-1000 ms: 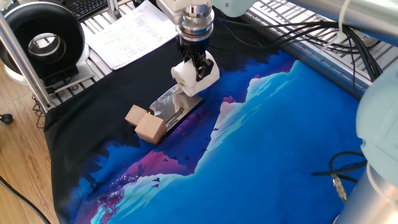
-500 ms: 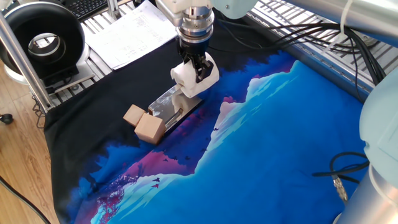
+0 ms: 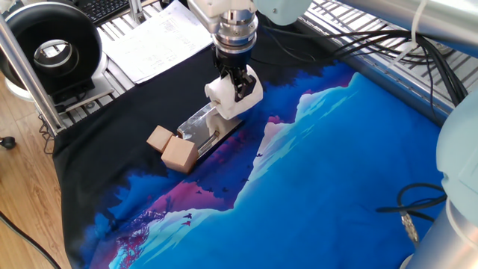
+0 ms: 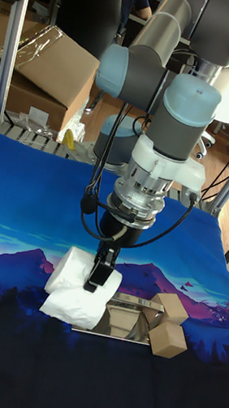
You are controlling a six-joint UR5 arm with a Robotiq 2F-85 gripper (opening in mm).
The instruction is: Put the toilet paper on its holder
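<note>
The toilet paper [image 3: 228, 101] is a small white roll held at the far end of the holder [image 3: 203, 125], low over its shiny silver plate. My gripper [image 3: 237, 84] comes down from above and is shut on the roll, its dark fingers pressed into the soft paper. The holder's two tan wooden cubes [image 3: 172, 148] sit at the near-left end. In the tall fixed view the toilet paper [image 4: 76, 292] lies at the left end of the holder [image 4: 121, 325], the gripper [image 4: 98, 274] pinches it, and the cubes [image 4: 166, 324] are on the right. Whether the wire bar has entered the core is hidden.
A black round spool [image 3: 48, 46] stands at the back left beside printed paper sheets [image 3: 153, 41]. Cable bundles [image 3: 388, 45] run along the back right, and a loose cable [image 3: 407, 213] lies near the right edge. A cardboard box [image 4: 50, 62] stands behind the table.
The holder's wooden cubes have slid slightly to the left. The gripper and the roll have barely moved.
</note>
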